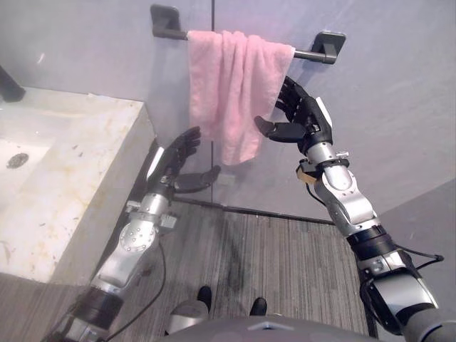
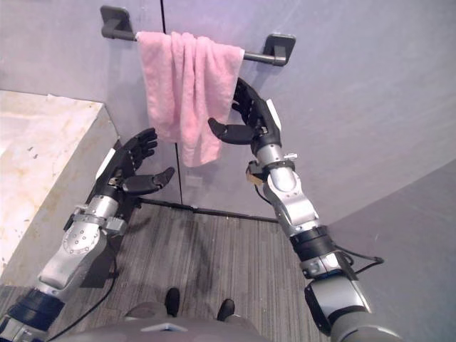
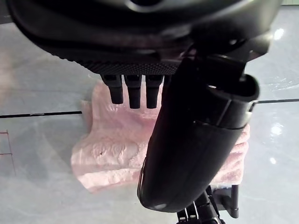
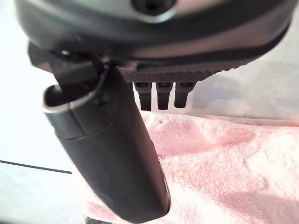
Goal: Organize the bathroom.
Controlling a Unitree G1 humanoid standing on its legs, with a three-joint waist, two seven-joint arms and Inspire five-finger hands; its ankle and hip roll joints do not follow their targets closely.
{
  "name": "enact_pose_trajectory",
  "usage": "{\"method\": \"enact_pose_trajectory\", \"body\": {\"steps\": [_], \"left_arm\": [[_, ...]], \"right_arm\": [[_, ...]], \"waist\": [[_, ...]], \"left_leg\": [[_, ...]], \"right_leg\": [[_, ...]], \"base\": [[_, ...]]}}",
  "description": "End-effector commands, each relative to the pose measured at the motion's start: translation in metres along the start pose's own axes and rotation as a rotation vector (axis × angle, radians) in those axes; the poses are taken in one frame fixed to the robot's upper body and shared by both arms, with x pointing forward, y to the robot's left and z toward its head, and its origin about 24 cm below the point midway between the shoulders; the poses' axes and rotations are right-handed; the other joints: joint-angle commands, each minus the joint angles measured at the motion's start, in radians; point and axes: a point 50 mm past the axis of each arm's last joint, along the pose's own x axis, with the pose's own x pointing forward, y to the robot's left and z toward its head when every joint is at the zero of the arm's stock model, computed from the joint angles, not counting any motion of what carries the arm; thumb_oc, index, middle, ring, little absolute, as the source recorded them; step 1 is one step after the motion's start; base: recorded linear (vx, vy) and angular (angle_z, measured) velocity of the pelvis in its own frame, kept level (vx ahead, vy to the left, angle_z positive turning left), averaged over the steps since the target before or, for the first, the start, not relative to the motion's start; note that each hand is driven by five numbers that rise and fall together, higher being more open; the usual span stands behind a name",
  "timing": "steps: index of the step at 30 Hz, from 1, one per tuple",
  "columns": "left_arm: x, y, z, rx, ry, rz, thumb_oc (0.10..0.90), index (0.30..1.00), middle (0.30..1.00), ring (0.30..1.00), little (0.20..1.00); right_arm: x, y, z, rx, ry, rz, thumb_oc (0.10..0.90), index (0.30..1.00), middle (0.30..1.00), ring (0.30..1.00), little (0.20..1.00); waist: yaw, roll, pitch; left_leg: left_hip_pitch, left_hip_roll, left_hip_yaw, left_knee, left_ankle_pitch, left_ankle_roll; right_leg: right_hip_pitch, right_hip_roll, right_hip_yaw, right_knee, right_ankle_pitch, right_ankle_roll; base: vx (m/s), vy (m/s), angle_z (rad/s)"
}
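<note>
The pink towel (image 1: pixel 234 92) is hanging over a dark towel bar (image 1: pixel 308 53) fixed to the grey wall (image 1: pixel 385 107), in the upper middle of the left eye view. The bar is running left to right across the frame, sloping slightly downward toward the right. The towel's long axis is running vertically, its folds dropping straight down from the bar and its lower edge pointing toward the floor (image 1: pixel 285 263). The cloth is bunching toward the left half of the bar, leaving the right end of the bar bare up to its bracket.

The right hand (image 1: pixel 303 114) is reaching up from the lower right of the frame with the arm extended toward the wall. Its fingers are standing straight and spread, the thumb pointing left toward the towel's right edge, gripping nothing. The hand is sitting just beside that right edge, below the bare stretch of bar; whether it is touching the cloth cannot be told.

The left hand (image 1: pixel 179 162) is rising from the lower left, palm turned toward the centre, fingers relaxed and slightly bent, thumb pointing right, holding nothing. It is hovering below and left of the towel's lower edge, apart from it.

A pale sink counter (image 1: pixel 78 171) is occupying the left side of the frame.
</note>
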Motion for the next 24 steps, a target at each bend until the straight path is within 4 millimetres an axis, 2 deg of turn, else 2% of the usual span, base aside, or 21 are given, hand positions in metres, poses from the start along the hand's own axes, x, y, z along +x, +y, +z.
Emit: {"method": "enact_pose_trajectory", "body": {"steps": [1, 2, 3, 10, 14, 21, 24], "left_arm": [[0.006, -0.008, 0.047, -0.051, -0.267, -0.058, 0.800, 0.900, 0.900, 0.900, 0.900], [0.006, -0.008, 0.046, -0.049, -0.266, -0.056, 0.800, 0.900, 0.900, 0.900, 0.900], [0.006, -0.007, 0.047, -0.042, -0.267, -0.051, 0.800, 0.900, 0.900, 0.900, 0.900], [0.005, -0.001, 0.047, -0.014, -0.268, 0.002, 0.800, 0.900, 0.900, 0.900, 0.900], [0.003, 0.015, 0.046, 0.025, -0.266, 0.145, 0.800, 0.900, 0.900, 0.900, 0.900], [0.013, 0.051, 0.076, 0.040, -0.387, 0.505, 0.800, 0.900, 0.900, 0.900, 0.900], [0.017, 0.049, 0.087, 0.005, -0.425, 0.497, 0.800, 0.900, 0.900, 0.900, 0.900]], "right_arm": [[0.022, -0.013, 0.068, -0.032, -0.304, -0.050, 0.670, 0.705, 0.705, 0.705, 0.705], [0.022, -0.015, 0.068, -0.040, -0.309, -0.066, 0.577, 0.566, 0.566, 0.566, 0.566], [0.022, -0.016, 0.069, -0.041, -0.318, -0.078, 0.400, 0.300, 0.300, 0.300, 0.300], [0.017, -0.024, 0.070, -0.081, -0.342, -0.119, 0.400, 0.300, 0.300, 0.300, 0.300], [0.002, -0.022, 0.062, -0.074, -0.329, -0.107, 0.400, 0.300, 0.300, 0.300, 0.300], [-0.010, -0.015, 0.042, -0.067, -0.260, -0.076, 0.400, 0.300, 0.300, 0.300, 0.300], [-0.009, -0.009, 0.041, -0.054, -0.252, -0.058, 0.400, 0.300, 0.300, 0.300, 0.300]], "waist": [[0.012, -0.003, -0.102], [0.013, -0.003, -0.101], [0.013, -0.002, -0.100], [0.005, 0.000, -0.098], [-0.010, 0.002, -0.102], [-0.020, 0.003, -0.114], [-0.027, 0.003, -0.118]], "left_leg": [[0.006, 0.044, 0.053, -0.003, -0.035, -0.020], [0.007, 0.044, 0.056, -0.003, -0.036, -0.019], [0.009, 0.044, 0.059, -0.003, -0.037, -0.017], [0.018, 0.036, 0.066, -0.003, -0.044, -0.009], [0.023, 0.034, 0.072, -0.003, -0.047, -0.003], [0.030, 0.031, 0.069, -0.003, -0.047, -0.008], [0.033, 0.031, 0.069, -0.003, -0.049, -0.009]], "right_leg": [[0.014, -0.119, -0.058, 0.045, 0.061, 0.101], [0.012, -0.122, -0.059, 0.051, 0.065, 0.103], [0.011, -0.124, -0.060, 0.055, 0.069, 0.104], [0.000, -0.132, -0.055, 0.072, 0.085, 0.108], [-0.007, -0.130, -0.040, 0.079, 0.089, 0.111], [0.003, -0.126, -0.043, 0.059, 0.078, 0.110], [0.007, -0.122, -0.043, 0.053, 0.067, 0.107]], "base": [[0.03, 0.014, 0.00], [0.04, 0.018, -0.01], [0.04, 0.015, -0.02], [0.00, 0.000, -0.01], [0.00, -0.001, -0.04], [0.00, 0.005, -0.02], [0.00, 0.000, -0.02]]}}
